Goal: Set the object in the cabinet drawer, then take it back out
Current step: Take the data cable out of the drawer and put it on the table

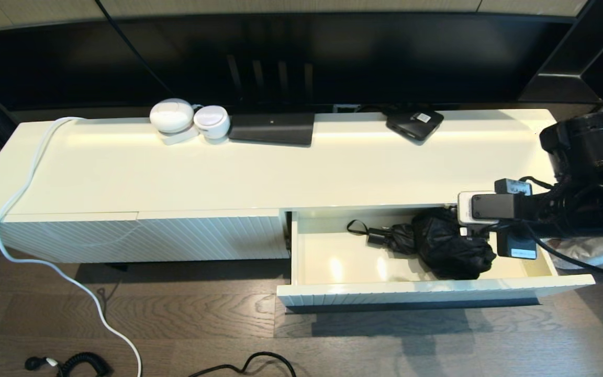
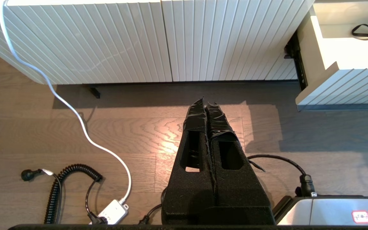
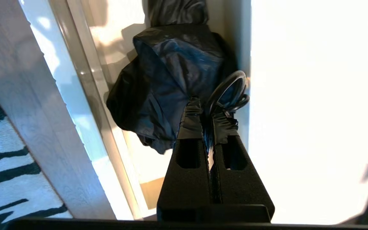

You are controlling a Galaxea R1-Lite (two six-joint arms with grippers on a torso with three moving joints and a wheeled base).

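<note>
Down in the cabinet drawer [image 1: 327,262], right tool [image 3: 207,110] pinches shut on the looped black cable [image 3: 168,86]; left tool [image 2: 207,105] closed, empty.

One open cabinet drawer [image 1: 312,251], lower centre-right. One black folded umbrella [image 1: 448,246] inside. Two white round devices [image 1: 171,115] [image 1: 211,121], upper left. Two black boxes [image 1: 271,128] [image 1: 414,123], top centre.

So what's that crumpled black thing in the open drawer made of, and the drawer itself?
The crumpled black folded umbrella looks like thin, slightly shiny fabric, probably nylon: it wrinkles and catches light. The cream-white ribbed cabinet drawer seems glossy lacquered board: its inside mirrors bright spots.
</note>
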